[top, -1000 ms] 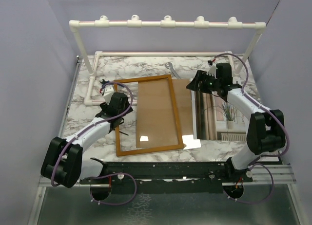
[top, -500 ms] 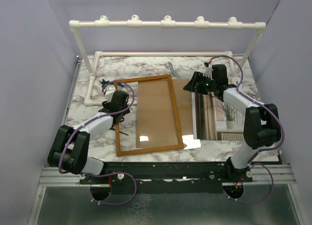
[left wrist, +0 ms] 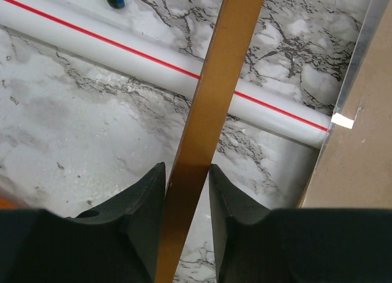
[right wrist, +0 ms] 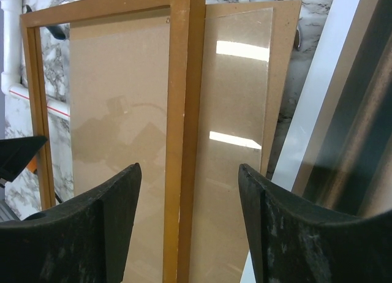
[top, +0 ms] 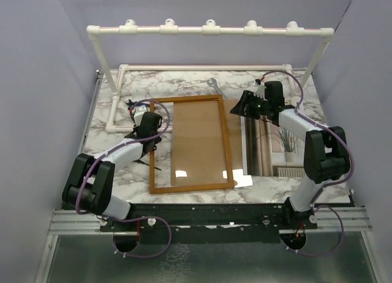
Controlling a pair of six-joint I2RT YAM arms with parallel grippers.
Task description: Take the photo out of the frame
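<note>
Top external view, the frame [top: 190, 187] flat at table centre, the photo [top: 269, 154] lying outside it at 3 o'clock, left gripper [left wrist: 188, 169] narrow, seemingly pinching the frame's 9 o'clock rail, right gripper [right wrist: 190, 169] wide apart over the 3 o'clock rail.

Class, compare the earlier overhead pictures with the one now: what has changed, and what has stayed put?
The left gripper closed onto the left rail of the frame, and the frame shifted slightly to the right. The right gripper edged left toward the frame's right rail, jaws open. The photo stays lying to the right of the frame.
</note>
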